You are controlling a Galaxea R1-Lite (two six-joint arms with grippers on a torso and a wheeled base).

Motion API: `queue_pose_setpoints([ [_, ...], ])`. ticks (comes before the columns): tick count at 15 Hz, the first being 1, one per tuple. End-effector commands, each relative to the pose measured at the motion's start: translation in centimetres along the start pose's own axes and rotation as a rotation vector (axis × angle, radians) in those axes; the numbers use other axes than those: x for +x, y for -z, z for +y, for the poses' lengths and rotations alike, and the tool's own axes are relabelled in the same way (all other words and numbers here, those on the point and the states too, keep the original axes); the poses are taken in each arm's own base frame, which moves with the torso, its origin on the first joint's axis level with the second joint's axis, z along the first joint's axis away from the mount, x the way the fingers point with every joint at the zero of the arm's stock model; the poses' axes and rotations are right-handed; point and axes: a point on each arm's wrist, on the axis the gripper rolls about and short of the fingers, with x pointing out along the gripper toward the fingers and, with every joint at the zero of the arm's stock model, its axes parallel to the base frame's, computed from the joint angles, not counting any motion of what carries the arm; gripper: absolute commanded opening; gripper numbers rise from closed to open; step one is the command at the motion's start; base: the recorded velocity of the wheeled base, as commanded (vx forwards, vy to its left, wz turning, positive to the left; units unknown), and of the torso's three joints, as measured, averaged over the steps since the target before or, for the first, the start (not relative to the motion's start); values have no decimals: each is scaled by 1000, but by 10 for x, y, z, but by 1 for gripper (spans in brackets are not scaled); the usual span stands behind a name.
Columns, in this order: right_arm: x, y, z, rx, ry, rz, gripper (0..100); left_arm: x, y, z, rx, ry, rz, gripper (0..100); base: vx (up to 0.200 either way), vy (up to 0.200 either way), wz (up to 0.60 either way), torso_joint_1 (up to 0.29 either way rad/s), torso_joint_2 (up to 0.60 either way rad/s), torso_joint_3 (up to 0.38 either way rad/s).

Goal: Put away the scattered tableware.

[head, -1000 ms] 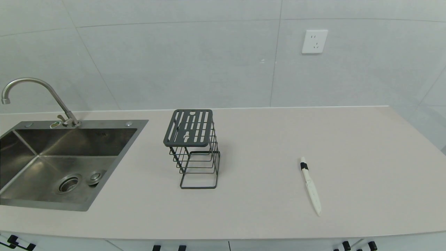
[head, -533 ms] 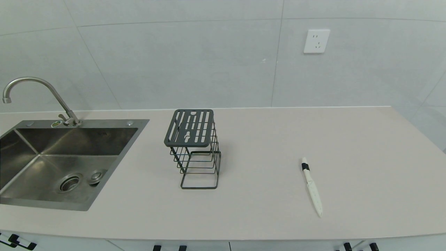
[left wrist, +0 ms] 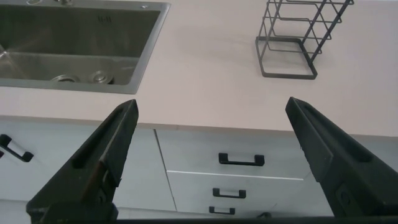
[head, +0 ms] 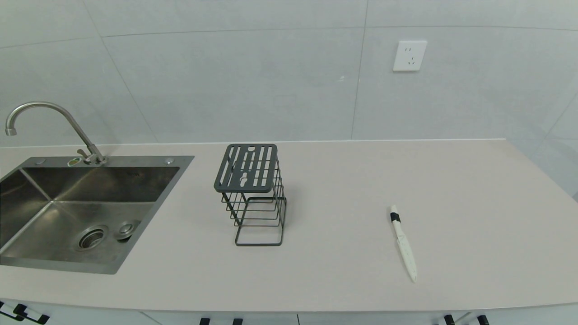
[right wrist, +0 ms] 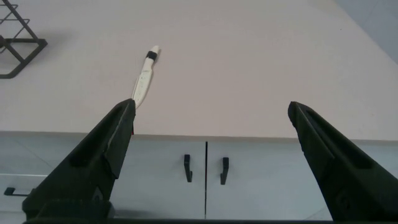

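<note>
A white knife (head: 403,243) with a black band near its handle end lies flat on the pale countertop at the right, blade toward the front edge; it lies beyond my right gripper's left finger (right wrist: 144,84). A dark wire rack (head: 251,193) with a slotted top plate stands upright at the counter's middle; its base (left wrist: 288,45) is in the left wrist view. My left gripper (left wrist: 211,155) hangs open in front of the counter edge, above the cabinet drawers. My right gripper (right wrist: 211,155) is open too, in front of the cabinet doors, nothing between its fingers.
A steel sink (head: 27,258) with a curved tap (head: 49,127) is set into the counter at the left. A wall socket (head: 409,55) sits on the tiled wall behind. Cabinet drawers (left wrist: 241,160) and doors (right wrist: 205,169) with black handles lie below the counter edge.
The head view has shifted slightly, so everything sits a few pixels lower and to the right. The knife and rack have not moved on the counter.
</note>
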Motion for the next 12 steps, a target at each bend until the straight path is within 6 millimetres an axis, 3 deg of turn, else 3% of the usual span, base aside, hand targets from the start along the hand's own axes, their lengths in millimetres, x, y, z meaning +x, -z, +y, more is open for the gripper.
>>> queue_pose_setpoints([
  [1,0,0,0,-1,0,1,100,0,0,0,-1,-1,1,100,0,0,0,178,-344,-173],
  [9,0,0,0,-3,-3,1,100,0,0,0,-2,-1,0,100,0,0,0,11,-26,-11],
  [12,0,0,0,-1,-2,1,100,0,0,0,-2,-1,0,100,0,0,0,180,-4,172],
])
